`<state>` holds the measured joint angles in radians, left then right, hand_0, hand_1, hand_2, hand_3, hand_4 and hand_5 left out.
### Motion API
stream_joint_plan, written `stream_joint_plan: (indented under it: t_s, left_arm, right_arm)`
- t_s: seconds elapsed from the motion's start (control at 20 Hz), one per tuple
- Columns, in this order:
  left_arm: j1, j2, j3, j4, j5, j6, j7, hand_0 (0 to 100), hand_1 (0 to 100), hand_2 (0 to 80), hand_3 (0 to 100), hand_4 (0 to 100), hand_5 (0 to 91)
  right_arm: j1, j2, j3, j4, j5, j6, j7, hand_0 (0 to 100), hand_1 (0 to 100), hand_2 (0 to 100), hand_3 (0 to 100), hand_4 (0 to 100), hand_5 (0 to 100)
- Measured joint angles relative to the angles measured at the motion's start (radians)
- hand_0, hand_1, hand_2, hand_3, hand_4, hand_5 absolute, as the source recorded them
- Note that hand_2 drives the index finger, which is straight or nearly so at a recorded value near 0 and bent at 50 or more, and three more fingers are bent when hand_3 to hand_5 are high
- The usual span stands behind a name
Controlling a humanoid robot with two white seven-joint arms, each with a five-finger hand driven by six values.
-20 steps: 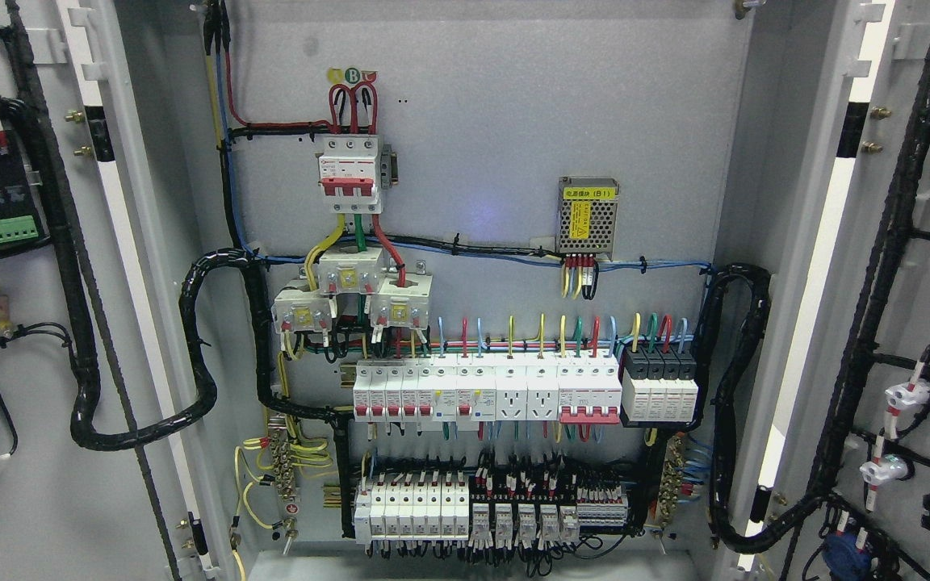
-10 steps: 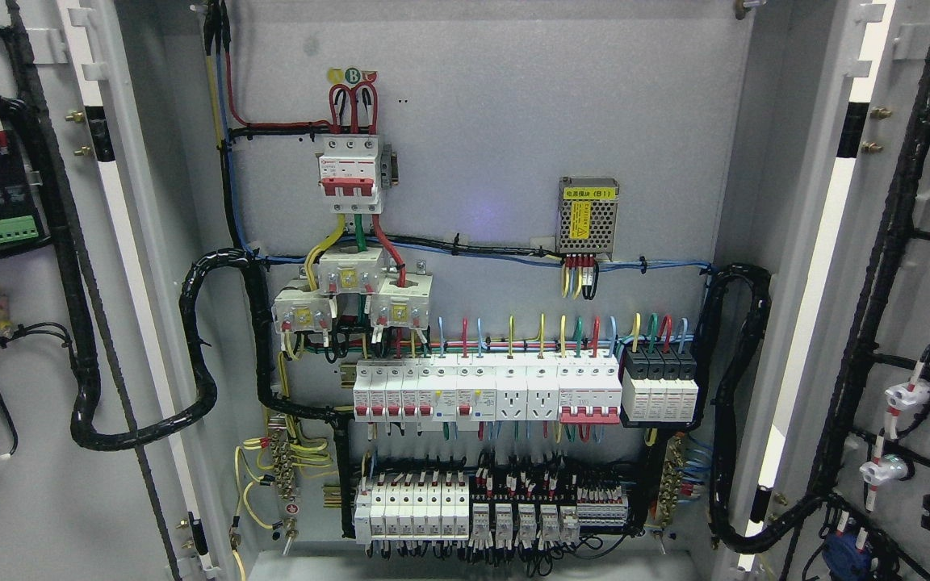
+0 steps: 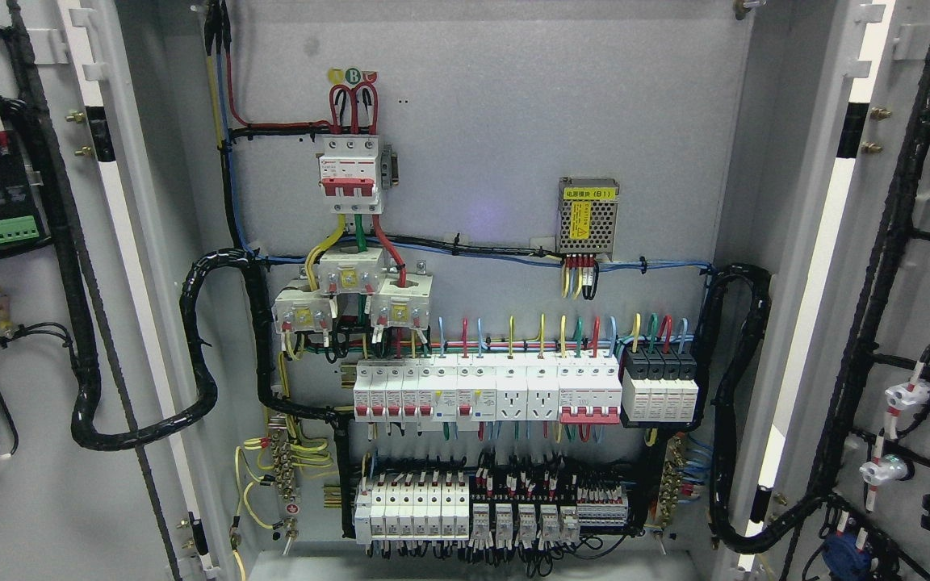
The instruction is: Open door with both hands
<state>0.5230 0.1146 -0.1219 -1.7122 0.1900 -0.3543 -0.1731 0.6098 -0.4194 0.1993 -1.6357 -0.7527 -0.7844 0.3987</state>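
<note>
Neither robot hand nor arm shows anywhere in the head view, so whether the fingers are spread or curled cannot be told. The task's things are the two grey metal cabinet doors: the left door (image 3: 37, 339) stands swung wide open at the picture's left, its inner face toward the camera, and the right door (image 3: 925, 323) stands open likewise at the picture's right. Between them lies the grey metal back panel of the electrical cabinet (image 3: 513, 105), taken here as the landmark. High on the panel's left part sits a white three-pole breaker with red levers (image 3: 349, 176), fed from above by red wires. To the right of it, near the panel's middle height, hangs a small perforated metal power supply with a yellow label (image 3: 588, 216). Below both runs a long row of white circuit breakers and sockets (image 3: 488, 391), and at that row's right end a black-topped block of four modules (image 3: 659, 386). Under the row, near the panel's bottom edge, sits a second row of white and black terminal units (image 3: 489, 512). A thick black corrugated cable loop (image 3: 198, 355) curves from the panel's left side onto the left door; a matching black loop (image 3: 735, 403) curves off the panel's right side toward the right door.
</note>
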Motion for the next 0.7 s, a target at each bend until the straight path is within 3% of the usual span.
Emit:
stream_joint_plan:
  t_s: [0.35,0.7]
  left_arm:
    - [0.121,0.012,0.002,0.088,-0.020,0.035,0.004,12,39,0.0,0,0,0.0]
    - [0.199,0.022,0.029,0.230,-0.041,0.038,0.002,12,39,0.0,0,0,0.0]
  right_arm:
    - [0.021,0.042,0.140,0.243,0.005,-0.001,0.004,12,39,0,0,0,0]
    - [0.009,0.108,0.214,0.539,0.009,-0.002,-0.002,12,39,0,0,0,0]
